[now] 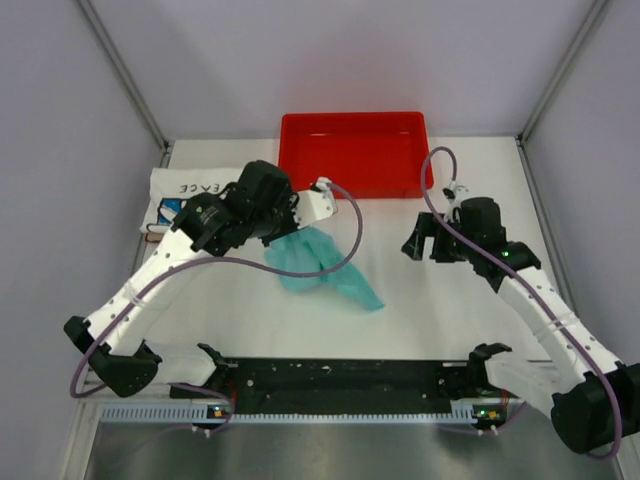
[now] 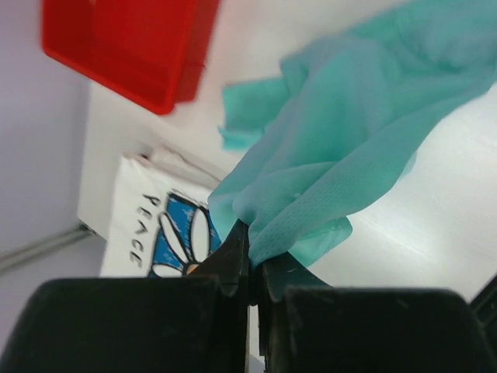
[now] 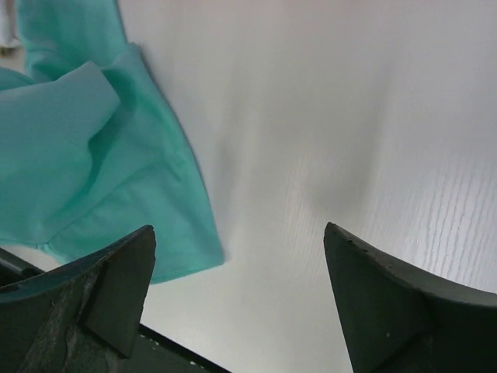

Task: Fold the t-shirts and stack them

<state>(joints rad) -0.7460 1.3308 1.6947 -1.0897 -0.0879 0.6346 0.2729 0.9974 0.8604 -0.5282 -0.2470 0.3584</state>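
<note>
The teal-green t-shirt [image 1: 322, 264] is bunched at the table's middle, partly lifted. My left gripper [image 1: 292, 232] is shut on a fold of it [image 2: 311, 155]; the cloth hangs from the closed jaws [image 2: 253, 245]. The white daisy-print t-shirt [image 1: 175, 197] with "PEACE" lettering lies folded at the back left, partly under my left arm; it also shows in the left wrist view [image 2: 155, 225]. My right gripper [image 1: 433, 243] is open and empty above the bare table right of the teal shirt, whose edge shows in the right wrist view [image 3: 93, 155].
A red plastic tray [image 1: 352, 152] stands at the back centre; it also shows in the left wrist view [image 2: 128, 43]. Frame posts rise at both back corners. A black rail [image 1: 340, 380] runs along the near edge.
</note>
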